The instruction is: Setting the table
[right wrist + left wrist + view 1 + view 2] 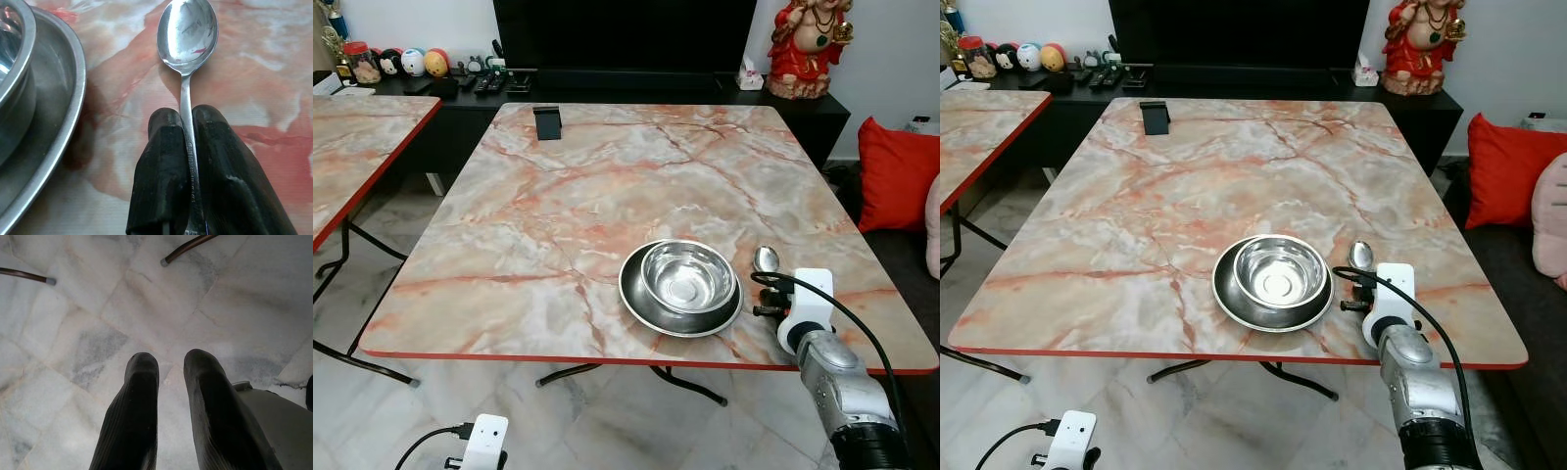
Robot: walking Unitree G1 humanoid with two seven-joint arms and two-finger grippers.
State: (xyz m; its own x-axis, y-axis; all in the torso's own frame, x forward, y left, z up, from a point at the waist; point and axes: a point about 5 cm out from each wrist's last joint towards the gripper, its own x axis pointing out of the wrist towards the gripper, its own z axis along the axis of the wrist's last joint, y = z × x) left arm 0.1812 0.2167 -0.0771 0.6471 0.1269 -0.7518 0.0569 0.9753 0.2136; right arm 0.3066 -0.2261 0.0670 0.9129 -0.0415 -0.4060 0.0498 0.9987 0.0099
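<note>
Gripping the spoon (187, 36), right claw (188, 122) beside plate (58, 117).

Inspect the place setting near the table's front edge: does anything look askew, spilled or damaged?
Nothing stands out. The steel bowl sits upright in the plate, and the right gripper holds the spoon just right of the plate.

The spoon (188, 34) handle disappears between the right gripper (186, 122) fingers and runs off the bottom edge. The plate (54, 122) and bowl (14, 73) are cut by the left edge. Small items at upper left (411, 64) are too small to identify.
</note>
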